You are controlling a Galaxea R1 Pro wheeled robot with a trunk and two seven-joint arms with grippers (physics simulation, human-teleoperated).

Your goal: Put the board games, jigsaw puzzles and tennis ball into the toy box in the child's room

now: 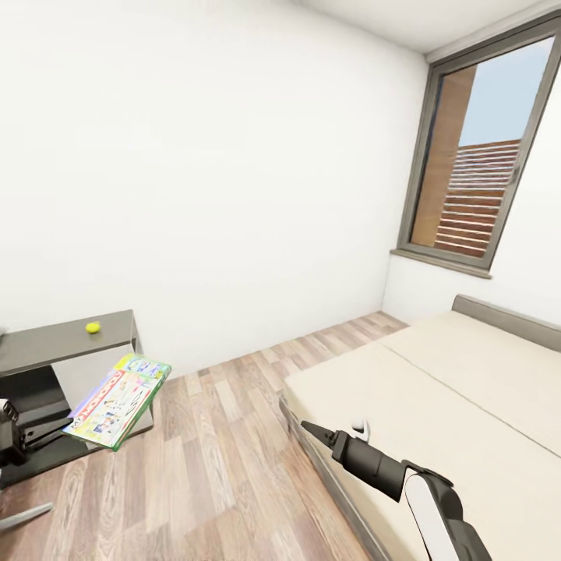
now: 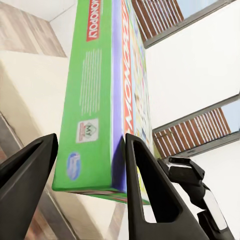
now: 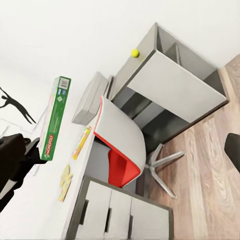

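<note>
My left gripper [image 2: 87, 167] is shut on the green-white "Monopoly" board game [image 2: 102, 95], its fingers [image 2: 145, 185] clamping the box's narrow end. The head view shows this box [image 1: 117, 401] tilted in the air beside the table's lower dark-grey section [image 1: 54, 340], where the tennis ball [image 1: 93, 327] rests. In the right wrist view the grey toy box [image 3: 90, 97] lies on the white table [image 3: 82, 167], with the jigsaw puzzles [image 3: 65, 181] nearby. My right gripper [image 1: 312, 430] hovers open and empty at the edge of the bed [image 1: 467, 389].
A white-and-red swivel chair [image 3: 120, 145] stands against the table, next to white drawers [image 3: 115, 215]. Wood-plank floor [image 1: 226, 436] runs between table and bed. A tall window [image 1: 483, 156] is at the far right wall.
</note>
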